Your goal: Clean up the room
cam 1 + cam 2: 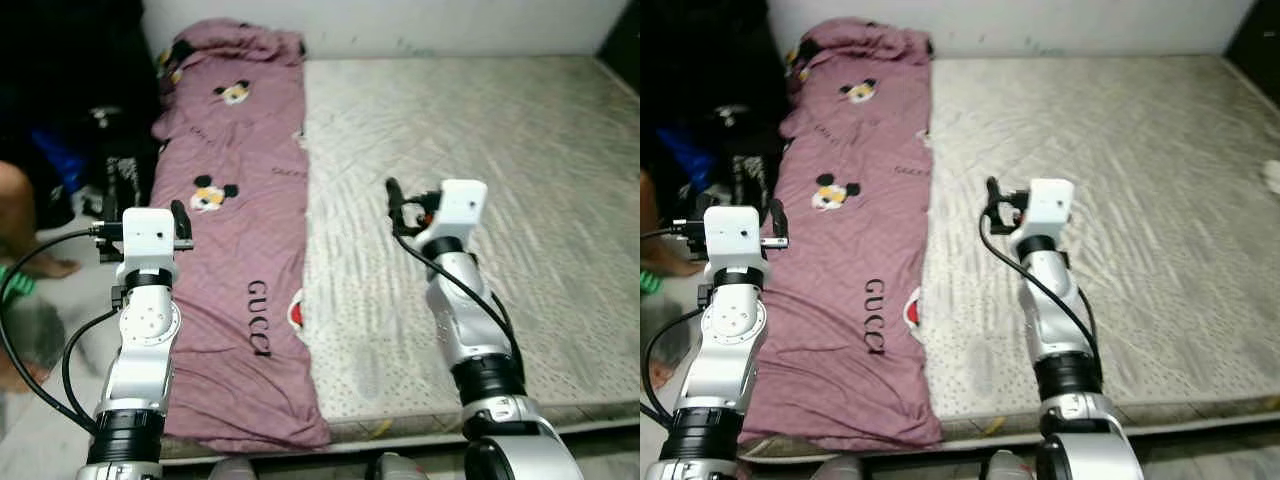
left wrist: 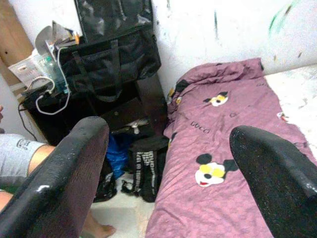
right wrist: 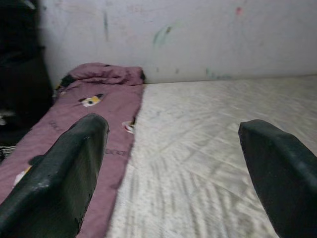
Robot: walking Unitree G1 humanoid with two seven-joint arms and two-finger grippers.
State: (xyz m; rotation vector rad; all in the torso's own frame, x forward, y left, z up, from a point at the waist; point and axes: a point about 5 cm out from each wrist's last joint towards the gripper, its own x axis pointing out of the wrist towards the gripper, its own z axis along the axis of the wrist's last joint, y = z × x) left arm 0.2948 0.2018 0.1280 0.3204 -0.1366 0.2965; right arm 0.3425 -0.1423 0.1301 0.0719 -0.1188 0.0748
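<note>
Both claws — left claw (image 1: 178,222) and right claw (image 1: 400,205) — hung wide and empty above the bed (image 1: 480,180), apparently poised to gather the purple blanket (image 1: 235,250) spread along its left side.

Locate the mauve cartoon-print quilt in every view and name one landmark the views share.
Left eye view: the mauve cartoon-print quilt runs along the left side of the pale mattress.
Right eye view: same strip, left of centre.
Left wrist view: it lies on the right side of the picture, beyond the open left claw.
Right wrist view: it lies on the left side of the picture, beyond the open right claw.
Shared landmark: its bunched end at the white wall.
</note>
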